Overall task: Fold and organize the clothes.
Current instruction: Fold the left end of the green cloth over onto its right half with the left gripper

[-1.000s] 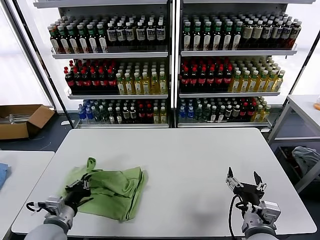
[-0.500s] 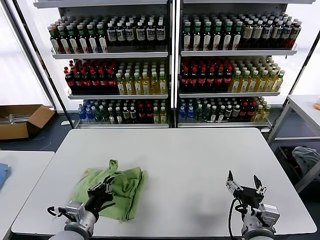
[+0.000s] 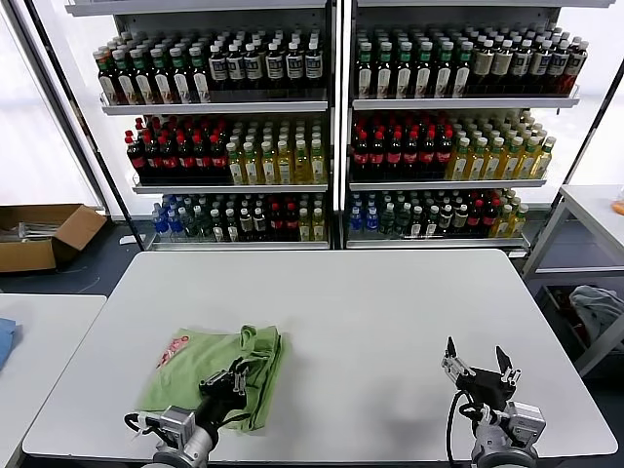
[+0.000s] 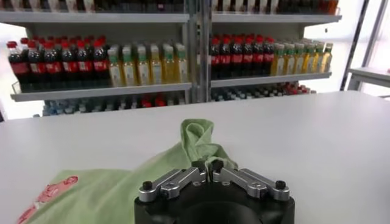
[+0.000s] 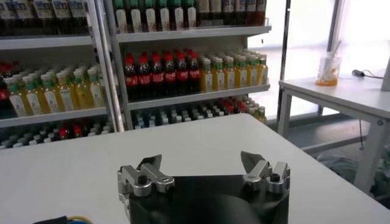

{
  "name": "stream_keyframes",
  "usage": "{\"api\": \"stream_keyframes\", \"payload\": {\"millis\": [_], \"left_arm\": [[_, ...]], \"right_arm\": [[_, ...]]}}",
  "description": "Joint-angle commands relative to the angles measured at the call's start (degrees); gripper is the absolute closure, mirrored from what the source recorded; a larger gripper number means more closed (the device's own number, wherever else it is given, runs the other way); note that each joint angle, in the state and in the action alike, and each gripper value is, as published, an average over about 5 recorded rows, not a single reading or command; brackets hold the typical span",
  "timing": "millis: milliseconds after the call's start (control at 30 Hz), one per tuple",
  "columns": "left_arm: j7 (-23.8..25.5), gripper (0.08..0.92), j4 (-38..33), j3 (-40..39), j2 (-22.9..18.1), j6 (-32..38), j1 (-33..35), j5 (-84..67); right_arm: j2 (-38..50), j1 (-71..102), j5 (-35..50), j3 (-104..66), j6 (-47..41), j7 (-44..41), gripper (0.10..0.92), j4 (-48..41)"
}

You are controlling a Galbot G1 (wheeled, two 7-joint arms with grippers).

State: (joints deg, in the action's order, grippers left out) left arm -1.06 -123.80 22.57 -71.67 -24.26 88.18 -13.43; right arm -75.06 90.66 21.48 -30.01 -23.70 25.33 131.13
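Observation:
The clothes are one light green shirt [image 3: 190, 375], lying folded on the near left part of the white table [image 3: 390, 302]. A red-and-white print [image 3: 172, 351] shows on its top layer. My left gripper [image 3: 237, 372] sits at the shirt's right edge, shut on a raised fold of green cloth [image 4: 198, 137]. In the left wrist view the left gripper [image 4: 207, 165] pinches that fold between its fingertips, with the print [image 4: 52, 193] off to one side. My right gripper [image 3: 478, 363] hovers open over bare table at the near right, and the right gripper [image 5: 201, 163] holds nothing.
Shelves of bottles [image 3: 331, 127] stand behind the table. A cardboard box [image 3: 44, 234] sits on the floor at left, and a blue item [image 3: 5, 341] lies on the neighbouring table. A grey-blue cloth bundle [image 3: 597, 307] rests under the side table at right.
My left gripper has carried the pinched fold rightward across the shirt, laying the left part over and exposing the red print. The right gripper has sunk slightly and stays open.

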Motion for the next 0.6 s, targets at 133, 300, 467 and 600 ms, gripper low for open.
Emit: {"api": "stream_keyframes", "payload": {"millis": [133, 300, 467, 600], "left_arm": [[1.0, 0.894, 1.7, -1.9, -1.0, 0.9, 0.2, 2.7], [0.4, 0.820, 1.7, -3.5, -1.9, 2.3, 0.6, -1.5], [-0.5, 0.681, -0.3, -6.4, -2.9, 1.0, 1.8, -13.3], [-0.9, 0.551, -6.0, -6.7, -3.1, -2.9, 2.7, -28.0]], "right_arm": [[-0.2, 0.1, -0.3, 0.4, 0.2, 0.0, 0.203, -0.4], [-0.3, 0.0, -0.4, 0.7, 0.4, 0.0, 0.203, -0.6], [-0.2, -0.4, -0.3, 0.6, 0.3, 0.1, 0.203, -0.7], [0.0, -0.6, -0.3, 0.5, 0.4, 0.1, 0.203, -1.1]]}}
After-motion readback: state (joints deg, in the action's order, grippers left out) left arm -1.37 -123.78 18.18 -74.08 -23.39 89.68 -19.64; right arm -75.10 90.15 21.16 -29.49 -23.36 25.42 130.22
